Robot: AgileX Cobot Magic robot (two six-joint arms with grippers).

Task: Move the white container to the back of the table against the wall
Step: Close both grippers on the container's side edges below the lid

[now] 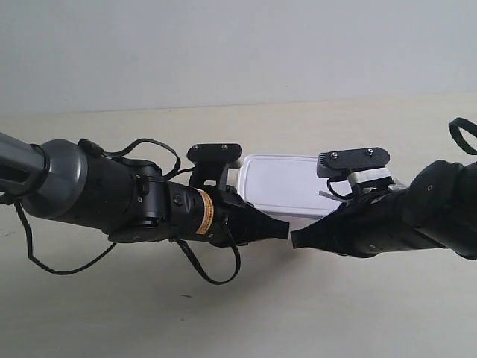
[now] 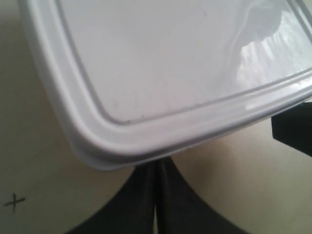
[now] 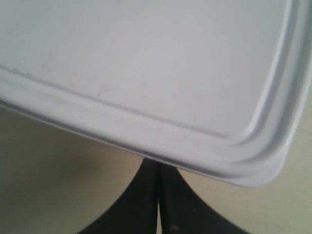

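Left hand [image 2: 157,170] and right hand [image 3: 158,170], both pinched, just beside white container [image 1: 287,183].

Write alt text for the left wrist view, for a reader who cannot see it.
A white container with a rimmed lid fills most of the picture, one rounded corner in view, resting on the cream table. The left gripper has its black jaws shut together, tips at the container's edge. A small dark cross marks the table.
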